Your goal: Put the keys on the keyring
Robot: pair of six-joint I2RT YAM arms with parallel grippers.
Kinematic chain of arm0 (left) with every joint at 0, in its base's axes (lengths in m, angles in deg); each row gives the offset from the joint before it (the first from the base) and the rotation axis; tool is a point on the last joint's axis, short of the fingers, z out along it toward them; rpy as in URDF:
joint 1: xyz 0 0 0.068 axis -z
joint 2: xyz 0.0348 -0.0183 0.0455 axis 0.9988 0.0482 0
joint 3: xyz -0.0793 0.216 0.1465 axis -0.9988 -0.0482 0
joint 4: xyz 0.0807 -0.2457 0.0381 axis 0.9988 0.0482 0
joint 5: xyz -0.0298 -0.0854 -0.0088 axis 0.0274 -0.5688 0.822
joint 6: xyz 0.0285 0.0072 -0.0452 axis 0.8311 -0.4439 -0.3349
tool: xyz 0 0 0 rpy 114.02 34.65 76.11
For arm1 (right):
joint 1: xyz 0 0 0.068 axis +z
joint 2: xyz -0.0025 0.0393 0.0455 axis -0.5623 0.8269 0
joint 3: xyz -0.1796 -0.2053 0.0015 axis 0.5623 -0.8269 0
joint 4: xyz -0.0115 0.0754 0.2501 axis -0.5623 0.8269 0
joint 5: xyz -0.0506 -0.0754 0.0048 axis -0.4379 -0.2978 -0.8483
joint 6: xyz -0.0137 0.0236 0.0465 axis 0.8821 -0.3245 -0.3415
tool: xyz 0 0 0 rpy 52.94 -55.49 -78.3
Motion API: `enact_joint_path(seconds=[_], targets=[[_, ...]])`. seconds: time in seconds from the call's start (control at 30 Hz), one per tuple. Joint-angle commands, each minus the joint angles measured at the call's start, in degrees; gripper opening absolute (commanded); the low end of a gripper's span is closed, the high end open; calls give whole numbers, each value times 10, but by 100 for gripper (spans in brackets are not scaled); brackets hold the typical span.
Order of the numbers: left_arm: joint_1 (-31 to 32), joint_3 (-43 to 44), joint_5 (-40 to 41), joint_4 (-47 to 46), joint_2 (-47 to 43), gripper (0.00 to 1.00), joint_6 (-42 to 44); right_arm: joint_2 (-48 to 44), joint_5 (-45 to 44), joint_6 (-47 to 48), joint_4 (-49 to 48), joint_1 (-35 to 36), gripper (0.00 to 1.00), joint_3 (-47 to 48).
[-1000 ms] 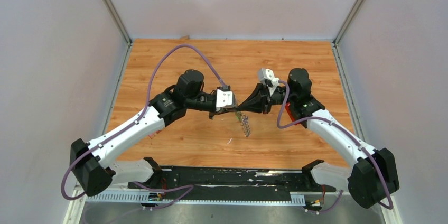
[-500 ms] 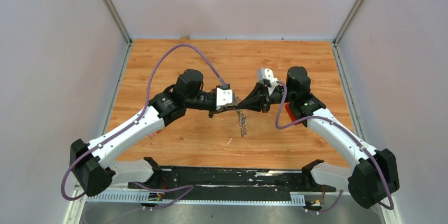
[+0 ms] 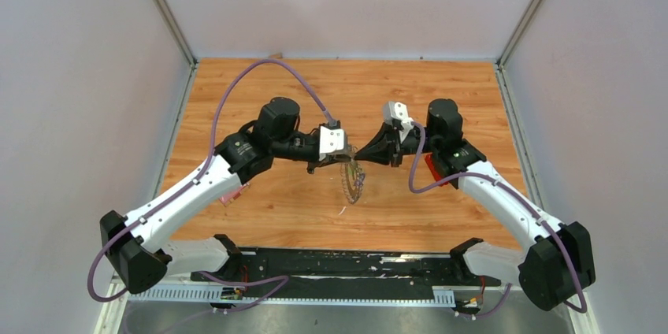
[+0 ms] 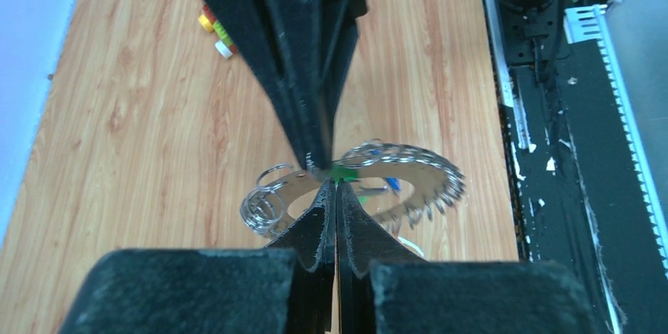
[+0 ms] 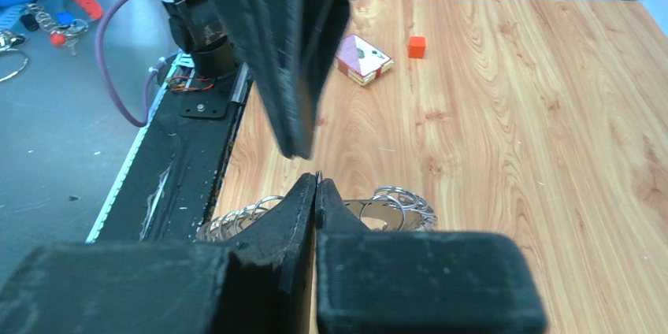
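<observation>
Left wrist: end effector (image 4: 335, 186) pinching keyring (image 4: 429, 172)

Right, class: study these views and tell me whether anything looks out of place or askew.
The keyring is off the table, hanging tilted in the air where the left tool and right tool meet tip to tip, both shut. A red cube and a red box lie loose, away from the work.

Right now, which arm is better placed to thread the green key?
Left, probably: the green key sits at the left claw's shut tip; the right claw seems only to pinch the keyring.
</observation>
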Motion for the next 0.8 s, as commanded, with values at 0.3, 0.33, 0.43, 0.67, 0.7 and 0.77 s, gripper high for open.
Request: enact_joint_path(seconds=[0.3, 0.33, 0.43, 0.67, 0.7, 0.77], targets=[[1, 26, 4, 25, -21, 0, 31, -5, -9, -3, -26, -8, 0, 11], [1, 24, 12, 25, -20, 4, 38, -5, -2, -6, -30, -8, 0, 11], [1, 22, 24, 28, -14, 12, 59, -4, 27, -25, -49, -9, 0, 9], [1, 25, -9, 40, 8, 25, 80, -4, 51, -46, -68, -9, 0, 7], [1, 25, -14, 40, 13, 26, 81, -4, 51, -47, -70, -9, 0, 7], [1, 22, -28, 40, 17, 29, 81, -4, 51, -49, -71, -9, 0, 6]])
